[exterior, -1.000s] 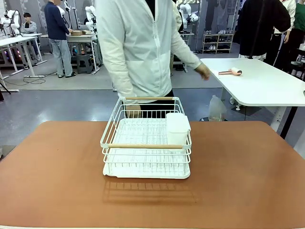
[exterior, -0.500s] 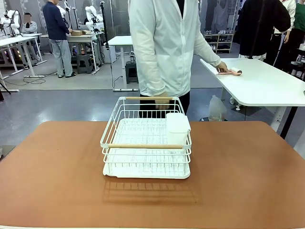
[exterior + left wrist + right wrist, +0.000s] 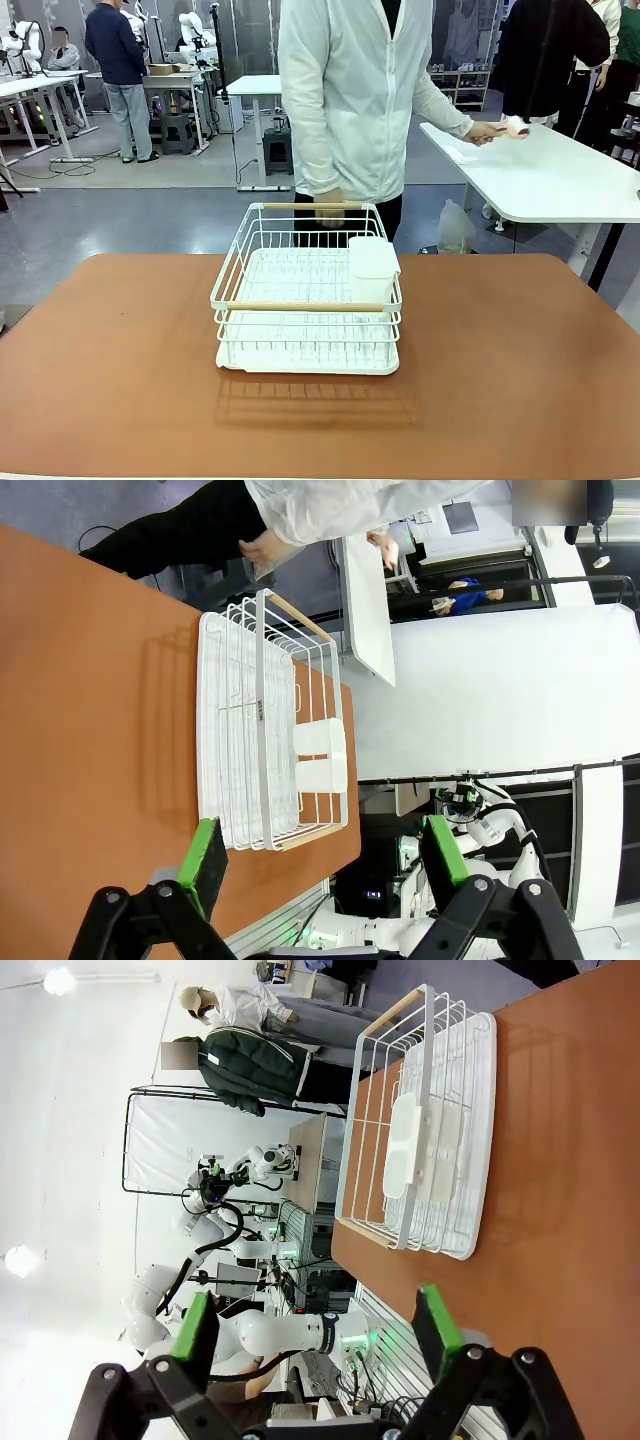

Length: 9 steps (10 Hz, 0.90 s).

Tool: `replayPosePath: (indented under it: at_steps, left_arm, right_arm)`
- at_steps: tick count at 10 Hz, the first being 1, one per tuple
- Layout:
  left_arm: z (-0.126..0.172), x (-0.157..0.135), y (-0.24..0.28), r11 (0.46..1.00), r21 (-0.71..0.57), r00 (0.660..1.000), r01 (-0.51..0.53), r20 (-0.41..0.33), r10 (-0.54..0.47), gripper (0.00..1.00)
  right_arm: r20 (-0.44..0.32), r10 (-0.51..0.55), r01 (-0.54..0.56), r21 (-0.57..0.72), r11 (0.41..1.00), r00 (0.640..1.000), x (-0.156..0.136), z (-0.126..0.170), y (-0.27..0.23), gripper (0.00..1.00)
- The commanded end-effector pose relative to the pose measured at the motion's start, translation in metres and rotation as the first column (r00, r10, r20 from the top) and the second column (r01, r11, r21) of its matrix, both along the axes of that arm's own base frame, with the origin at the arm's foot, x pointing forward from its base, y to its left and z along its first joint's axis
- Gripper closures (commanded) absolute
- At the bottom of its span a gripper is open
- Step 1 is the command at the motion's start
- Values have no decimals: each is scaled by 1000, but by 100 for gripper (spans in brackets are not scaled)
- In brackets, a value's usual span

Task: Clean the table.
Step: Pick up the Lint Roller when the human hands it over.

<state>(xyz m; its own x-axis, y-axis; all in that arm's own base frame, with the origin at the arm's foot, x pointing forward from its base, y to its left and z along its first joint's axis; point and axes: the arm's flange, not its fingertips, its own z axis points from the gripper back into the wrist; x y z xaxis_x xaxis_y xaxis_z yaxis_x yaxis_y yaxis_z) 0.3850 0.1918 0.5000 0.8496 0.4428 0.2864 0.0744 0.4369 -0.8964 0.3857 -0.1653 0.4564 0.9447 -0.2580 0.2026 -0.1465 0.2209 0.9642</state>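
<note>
The counter (image 3: 120, 380) runs long left-right under the rack (image 3: 306, 330); left hand (image 3: 322, 835) and right hand (image 3: 314, 1305) spread wide (empty); beyond the rack, the pink thing (image 3: 516, 126) is newly lifted.

A white wire dish rack (image 3: 300, 325) with two wooden handle bars stood on a white drip tray (image 3: 300, 366). A white rectangular container (image 3: 373, 268) sat inside the rack at its right side. A person in a white jacket (image 3: 350, 100) stood behind the rack. A white side table (image 3: 560, 185) stood at the right, with a translucent jug (image 3: 454, 228) on the floor beside it.

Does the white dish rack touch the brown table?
Touching. The front view shows the dish rack standing on the table, its base flat on it.
</note>
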Motion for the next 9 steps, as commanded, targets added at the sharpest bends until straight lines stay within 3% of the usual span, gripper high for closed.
replayPosePath:
  at_steps: [1,9]
  left_arm:
    - [1,-1,1,1000,-15,1000,7,11,-6,0]
    - [1,-1,1,1000,-15,1000,7,11,-6,0]
  right_arm:
    - [2,-1,1,15,1000,1000,1,3,1,0]
    - [2,-1,1,15,1000,1000,1,3,1,0]
